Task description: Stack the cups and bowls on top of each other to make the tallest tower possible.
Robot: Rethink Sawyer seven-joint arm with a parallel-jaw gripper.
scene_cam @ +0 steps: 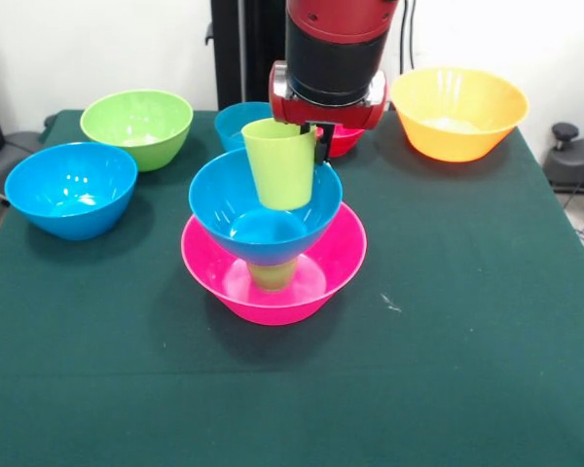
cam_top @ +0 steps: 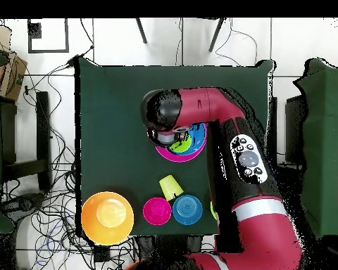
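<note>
Nearest on the table, the pink bowl carries 1 green cup and a blue bowl; the hand clamps a lime cup above it.

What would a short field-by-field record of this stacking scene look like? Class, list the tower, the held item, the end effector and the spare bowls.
tower base: pink bowl
tower middle: green cup standing in the pink bowl, blue bowl on top of it
held item: lime cup, upright, lowered into the blue bowl
end effector: shut on the lime cup's rim
spare bowls: large blue bowl, green bowl, orange bowl, small blue bowl
loose cup: yellow-green cup on its side, overhead view
</note>
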